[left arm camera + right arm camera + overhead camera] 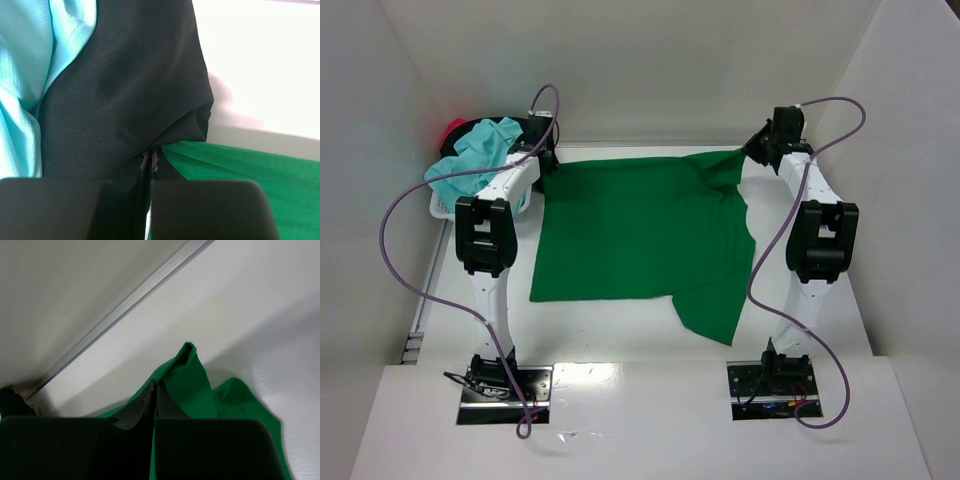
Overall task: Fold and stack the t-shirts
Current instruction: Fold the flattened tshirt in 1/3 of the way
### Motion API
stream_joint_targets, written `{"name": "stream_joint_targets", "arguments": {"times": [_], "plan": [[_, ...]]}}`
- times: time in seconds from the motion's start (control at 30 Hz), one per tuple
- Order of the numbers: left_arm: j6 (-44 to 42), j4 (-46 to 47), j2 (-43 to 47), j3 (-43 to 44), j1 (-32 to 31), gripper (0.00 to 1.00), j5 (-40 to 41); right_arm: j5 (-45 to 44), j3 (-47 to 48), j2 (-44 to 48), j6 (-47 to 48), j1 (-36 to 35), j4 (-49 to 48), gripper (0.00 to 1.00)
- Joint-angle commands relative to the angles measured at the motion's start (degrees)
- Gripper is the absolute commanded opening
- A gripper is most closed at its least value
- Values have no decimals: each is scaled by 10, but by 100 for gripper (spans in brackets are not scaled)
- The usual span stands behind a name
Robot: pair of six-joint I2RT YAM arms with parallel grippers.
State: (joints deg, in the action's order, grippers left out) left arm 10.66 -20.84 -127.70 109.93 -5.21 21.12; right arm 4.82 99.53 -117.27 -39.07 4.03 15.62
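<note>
White worktop (620, 335) carries the bright green cloth t-shirt (640, 235) spread out, left fingers (200, 210) and right fingers (210, 450) clenched on its far corners; risk: thin pinch slips, or left snags the adjacent black cloth shirt (125, 75).

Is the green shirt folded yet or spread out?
Spread out: the green shirt lies across the table with its far edge held up, only its right side rumpled.

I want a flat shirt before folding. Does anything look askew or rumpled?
Yes. The green t-shirt lies crooked: its near right part juts past the straight near edge, and creases fan from the right gripper pinching its far corner.
</note>
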Motion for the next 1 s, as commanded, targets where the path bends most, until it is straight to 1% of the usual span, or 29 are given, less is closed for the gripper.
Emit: {"name": "stream_joint_targets", "arguments": {"times": [0.0,0.13,0.17,0.27,0.4,0.53,0.67,0.73,0.83,0.87,0.97], "plan": [[-3,22,2,18,16,0,21,-17,51,-12,22,17,-3,0],[11,27,22,5,16,0,-19,-17,58,-4,27,24,2,0],[11,33,29,-10,16,0,-26,-17,50,-4,27,33,2,0],[16,34,29,-16,-3,0,-31,3,44,7,33,55,2,0],[23,34,29,-16,-26,0,-45,3,38,7,46,68,2,0],[41,34,24,-5,-43,0,-50,13,72,-9,59,75,17,0],[46,45,5,20,-55,0,-26,25,115,-38,65,80,29,0],[46,51,-9,48,-55,0,3,30,131,-50,65,80,36,0],[32,51,-40,97,-55,0,16,51,137,-62,65,80,31,0],[26,44,-52,141,-50,0,16,59,137,-62,60,80,31,0],[21,13,-101,217,-45,0,16,59,125,-62,60,80,26,0]]}}
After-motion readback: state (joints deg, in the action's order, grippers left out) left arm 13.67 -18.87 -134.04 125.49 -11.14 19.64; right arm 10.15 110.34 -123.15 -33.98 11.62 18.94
